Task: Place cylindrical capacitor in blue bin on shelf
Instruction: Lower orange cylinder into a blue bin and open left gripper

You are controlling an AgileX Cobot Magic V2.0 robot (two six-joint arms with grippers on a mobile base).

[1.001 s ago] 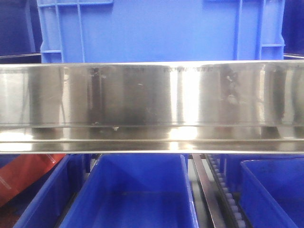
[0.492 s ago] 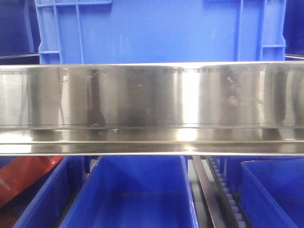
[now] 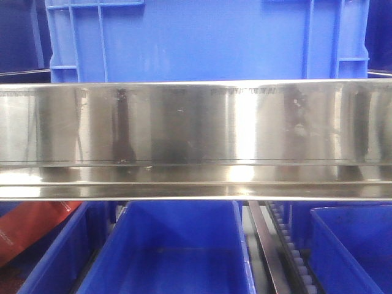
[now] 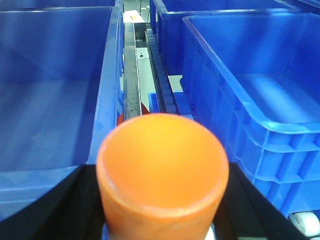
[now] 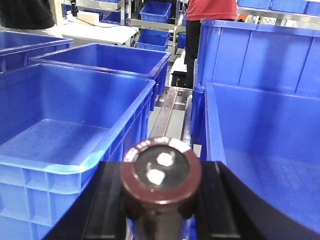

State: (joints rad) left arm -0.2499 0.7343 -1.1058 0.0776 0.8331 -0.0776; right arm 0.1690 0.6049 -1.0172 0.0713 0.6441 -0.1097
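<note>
The cylindrical capacitor (image 5: 161, 172), a dark brown stub with two pale terminals on its end face, sits between the black fingers of my right gripper (image 5: 161, 200), which is shut on it. It hovers over the gap between two blue bins (image 5: 75, 125) (image 5: 265, 150). My left gripper (image 4: 162, 200) is shut on an orange cylinder (image 4: 162, 160), above the gap between two more blue bins (image 4: 50, 90) (image 4: 260, 85). The shelf's shiny steel front rail (image 3: 196, 122) fills the front view; neither gripper shows there.
A large blue crate (image 3: 202, 37) stands on the tier above the rail, and open blue bins (image 3: 171, 257) sit below it. A roller track (image 4: 160, 75) runs between the bins. A person in a red shirt (image 5: 210, 10) stands behind the bins.
The front view shifted very slightly between one second and half a second ago, the upper crate sliding a little left. Since then nothing has visibly moved.
</note>
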